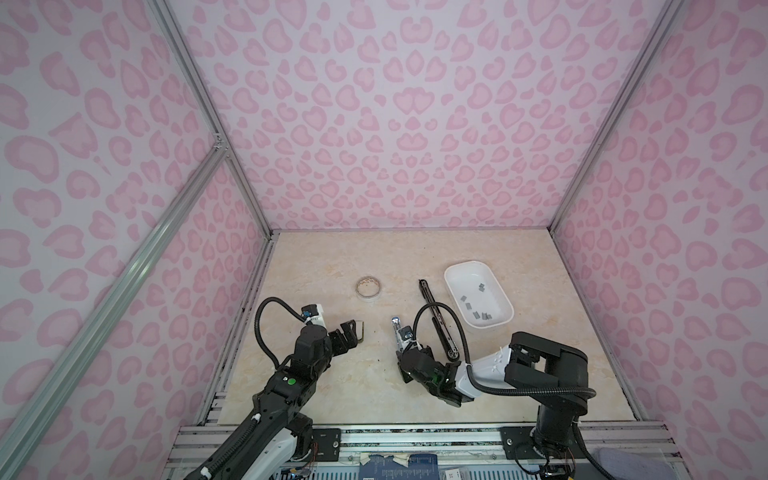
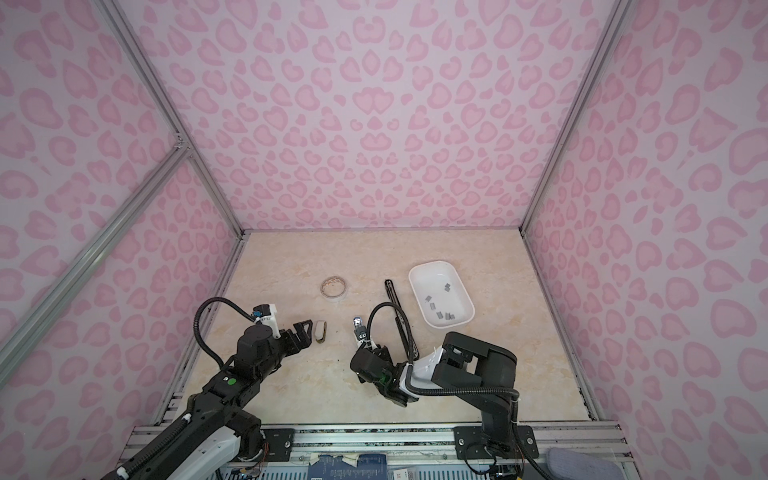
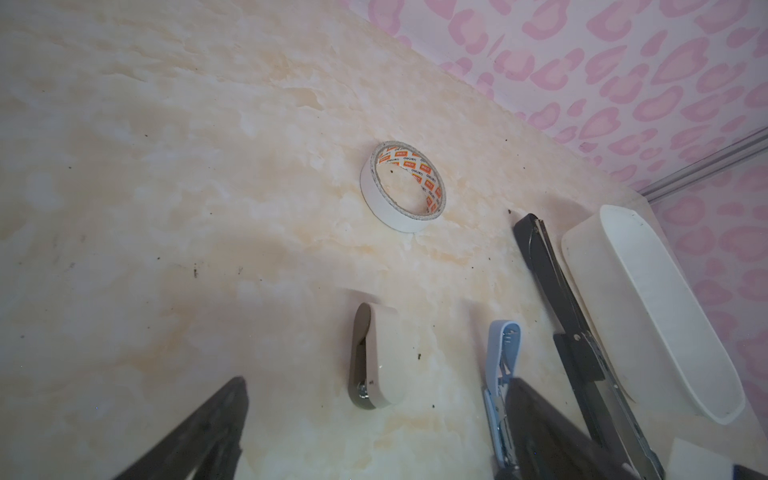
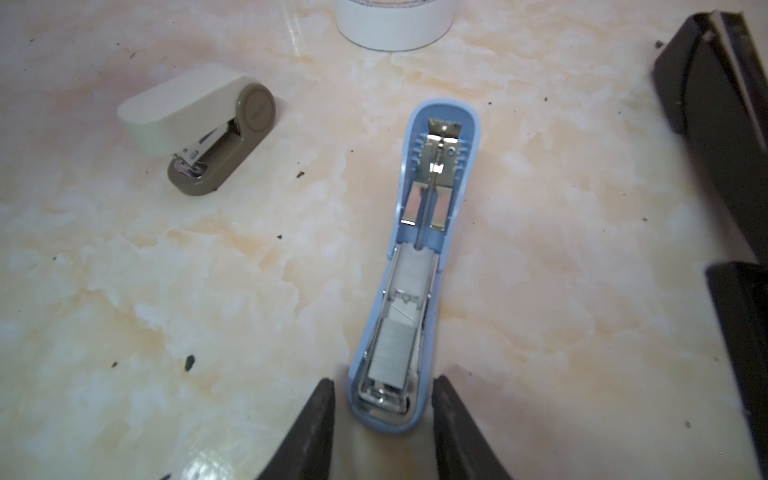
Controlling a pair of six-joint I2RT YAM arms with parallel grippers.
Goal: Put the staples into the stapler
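Clock: read in both top views from the middle of the table point(image 1: 332, 257), with 12 o'clock at the back wall.
Blue stapler point(image 4: 415, 257): lies opened out flat just off the middle toward 7 o'clock, its long axis running roughly 12 to 6 and its metal channel facing up.
Staple strip point(image 4: 392, 353): a grey block sits inside that channel, at the end nearest the right gripper.
Staples point(image 1: 468, 305): loose grey strips lie scattered on the floor of the white tray point(image 1: 478, 262) at 2 o'clock.
Right gripper point(image 4: 384, 381): reaches in from 5 o'clock and is released. Its fingers point(image 4: 453, 424) straddle the blue stapler's near end, with a narrow gap showing on each side.
Left gripper point(image 2: 308, 332): sits at 9 o'clock, spread wide and grasping nothing.
Beige stapler point(image 2: 320, 331): small, at 9 o'clock just beyond the left gripper's tips; the left wrist view shows it clear of both fingers.
Black stapler point(image 1: 434, 316): long, on the tray's 9 o'clock side, between the tray and the blue stapler.
Tape roll point(image 1: 368, 288): lies flat at 10 o'clock, well apart from both grippers.
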